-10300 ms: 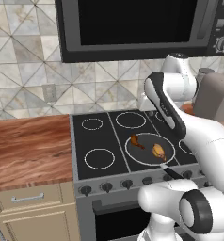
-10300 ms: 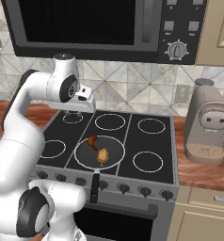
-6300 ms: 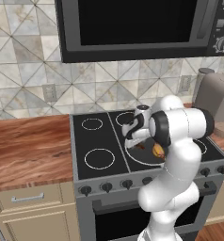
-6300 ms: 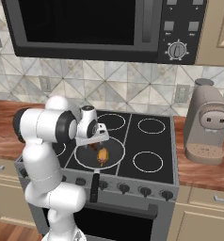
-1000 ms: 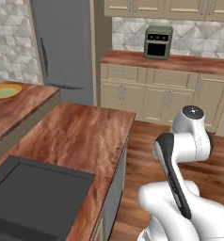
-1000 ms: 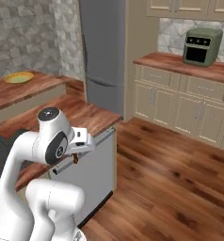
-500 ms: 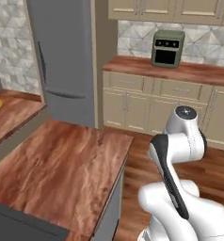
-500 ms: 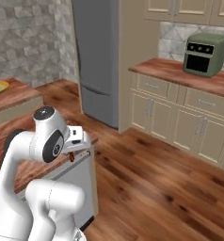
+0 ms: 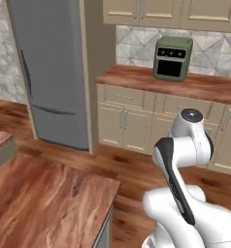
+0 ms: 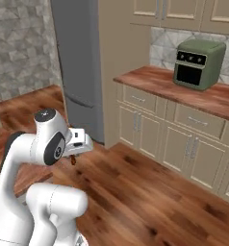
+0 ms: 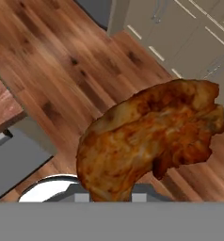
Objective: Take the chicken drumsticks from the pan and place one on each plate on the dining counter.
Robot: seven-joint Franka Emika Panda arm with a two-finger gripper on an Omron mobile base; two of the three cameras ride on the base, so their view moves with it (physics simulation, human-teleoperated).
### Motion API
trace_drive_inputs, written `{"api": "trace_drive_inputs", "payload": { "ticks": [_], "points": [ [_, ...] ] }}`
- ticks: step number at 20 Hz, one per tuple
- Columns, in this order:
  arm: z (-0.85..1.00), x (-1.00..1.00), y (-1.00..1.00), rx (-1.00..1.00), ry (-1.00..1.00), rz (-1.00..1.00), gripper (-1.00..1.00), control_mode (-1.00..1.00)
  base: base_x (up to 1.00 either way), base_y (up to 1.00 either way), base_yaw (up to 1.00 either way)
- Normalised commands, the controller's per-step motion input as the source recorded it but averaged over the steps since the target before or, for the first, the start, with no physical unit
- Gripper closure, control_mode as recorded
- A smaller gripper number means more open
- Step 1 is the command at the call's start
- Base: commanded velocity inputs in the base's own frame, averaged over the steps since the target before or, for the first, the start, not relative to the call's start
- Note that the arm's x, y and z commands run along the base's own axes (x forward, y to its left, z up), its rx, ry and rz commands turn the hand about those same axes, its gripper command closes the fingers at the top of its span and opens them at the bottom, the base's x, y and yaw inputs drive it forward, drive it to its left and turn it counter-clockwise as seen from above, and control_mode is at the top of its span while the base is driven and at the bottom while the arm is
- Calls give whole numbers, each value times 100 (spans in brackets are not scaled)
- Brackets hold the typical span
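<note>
The claw (image 10: 74, 158) is pinched narrow around a chicken drumstick (image 11: 147, 136), carried in the air over the wood floor (image 10: 150, 202) beside a corner of counter (image 9: 44, 203). A grey fridge (image 9: 49, 72) and beige cabinets (image 10: 184, 134) stand beyond.

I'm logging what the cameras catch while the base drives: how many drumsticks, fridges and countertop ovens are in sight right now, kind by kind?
Chicken drumstick, held in the shut gripper: 1
Grey fridge: 1
Green countertop oven: 1
Total: 3
</note>
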Motion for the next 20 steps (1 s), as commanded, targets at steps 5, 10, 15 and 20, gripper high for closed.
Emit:
{"api": "trace_drive_inputs", "payload": {
  "ticks": [5, 10, 15, 20],
  "points": [
    [0, 0, 0, 0, 0, 0, 100, 100, 99, -40, 16],
    [0, 0, 0, 0, 0, 0, 100, 100, 93, -30, 31],
    [0, 0, 0, 0, 0, 0, 100, 100, 57, -19, 66],
    [0, 0, 0, 0, 0, 0, 100, 100, 52, -12, 81]
  ]
}}
